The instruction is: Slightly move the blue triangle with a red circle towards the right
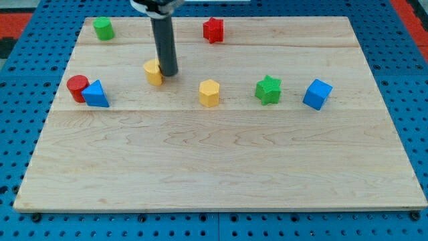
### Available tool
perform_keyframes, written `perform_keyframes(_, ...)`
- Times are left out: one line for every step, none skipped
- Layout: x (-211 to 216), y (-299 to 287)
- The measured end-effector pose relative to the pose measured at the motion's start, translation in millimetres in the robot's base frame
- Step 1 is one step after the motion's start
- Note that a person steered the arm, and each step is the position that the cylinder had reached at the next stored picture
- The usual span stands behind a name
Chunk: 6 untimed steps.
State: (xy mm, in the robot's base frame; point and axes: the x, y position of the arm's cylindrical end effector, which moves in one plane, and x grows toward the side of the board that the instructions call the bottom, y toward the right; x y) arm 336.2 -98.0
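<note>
The blue triangle (96,94) lies near the view's left edge of the wooden board (221,167), touching the red circle (77,88) on its left. My tip (168,73) is at the end of the dark rod, well to the right of both and slightly higher in the view. It sits against the right side of a yellow block (153,71), whose shape is partly hidden by the rod.
A yellow hexagon (209,92), a green star (268,90) and a blue cube (317,94) lie in a row to the right. A green block (103,29) and a red star (212,30) sit near the top edge.
</note>
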Motion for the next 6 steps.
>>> perform_keyframes(-24, -77)
perform_keyframes(14, -175)
perform_keyframes(43, -206)
perform_keyframes(44, -183)
perform_keyframes(44, -126)
perform_keyframes(67, -179)
